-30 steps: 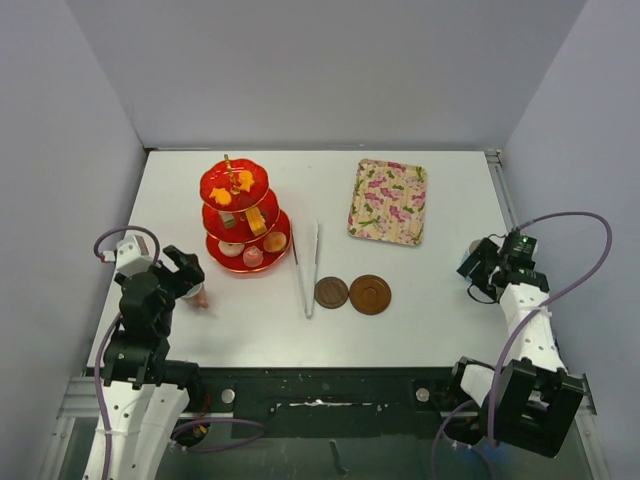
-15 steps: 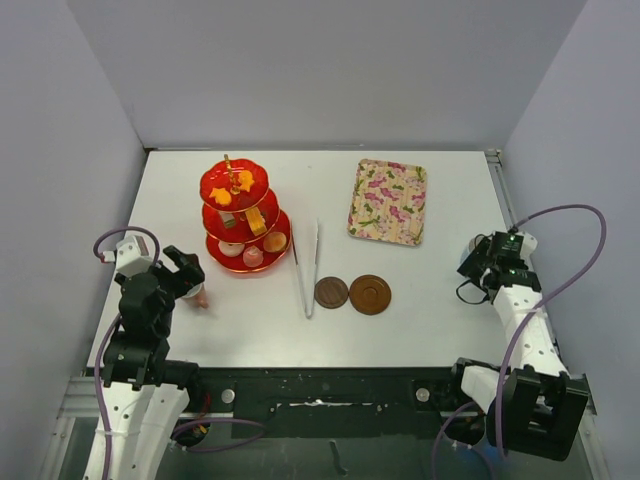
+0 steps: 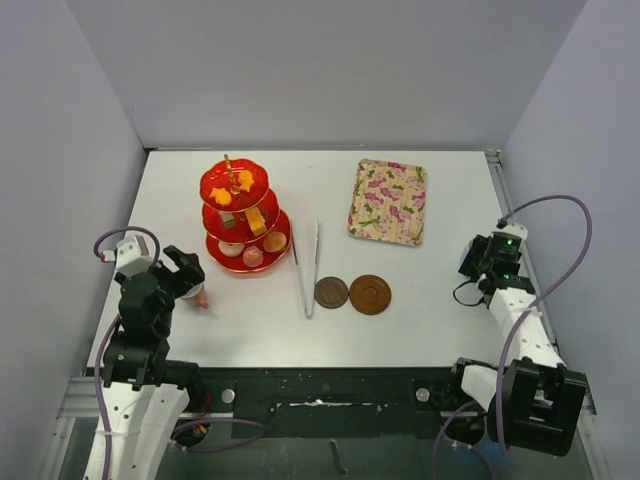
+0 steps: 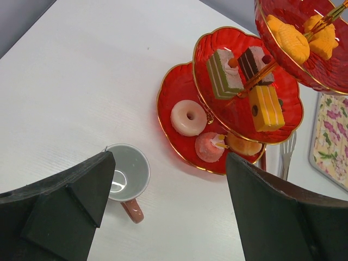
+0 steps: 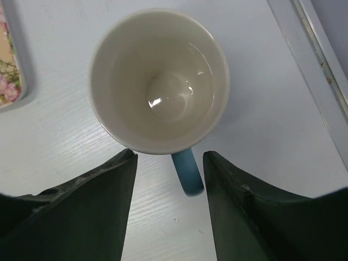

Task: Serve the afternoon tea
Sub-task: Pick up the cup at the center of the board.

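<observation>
Right gripper (image 5: 169, 156): half-wide, clamping nothing; astride the blue handle (image 5: 187, 173)
Light-blue ceramic cup (image 5: 160, 81): upright on the white table (image 5: 261, 65) near its right edge; body beyond the fingertips, handle pointing back between the jaws (closer to the right-hand one)
Left gripper (image 4: 168, 162): wide, empty; above the small pink cup (image 4: 128, 173)
Next: probably closing on the handle
</observation>
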`<state>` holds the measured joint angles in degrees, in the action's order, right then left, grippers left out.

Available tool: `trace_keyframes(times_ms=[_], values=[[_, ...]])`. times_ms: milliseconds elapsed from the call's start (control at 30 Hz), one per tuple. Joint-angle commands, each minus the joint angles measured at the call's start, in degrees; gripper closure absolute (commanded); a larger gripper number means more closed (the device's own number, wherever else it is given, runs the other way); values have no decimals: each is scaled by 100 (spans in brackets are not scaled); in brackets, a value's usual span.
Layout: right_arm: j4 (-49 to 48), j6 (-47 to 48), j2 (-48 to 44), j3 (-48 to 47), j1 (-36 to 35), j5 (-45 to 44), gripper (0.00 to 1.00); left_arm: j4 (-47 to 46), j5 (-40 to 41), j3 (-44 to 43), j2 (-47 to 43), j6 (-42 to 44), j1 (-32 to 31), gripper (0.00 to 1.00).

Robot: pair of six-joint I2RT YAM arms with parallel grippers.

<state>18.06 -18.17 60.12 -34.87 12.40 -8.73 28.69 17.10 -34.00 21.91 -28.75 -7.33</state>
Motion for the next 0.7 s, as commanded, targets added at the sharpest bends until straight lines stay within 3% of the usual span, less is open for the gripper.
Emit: trace_keyframes(times_ms=[0,300,667], values=[[-873,414,146,271,17,216,48,-380,-84,-28,-30,105,31,19],[-1506,618,-118,559,8,191,52,-381,-76,-19,-43,107,39,19],[-1785,747,182,640,26,319,77,-381,-86,-21,-29,116,37,19]])
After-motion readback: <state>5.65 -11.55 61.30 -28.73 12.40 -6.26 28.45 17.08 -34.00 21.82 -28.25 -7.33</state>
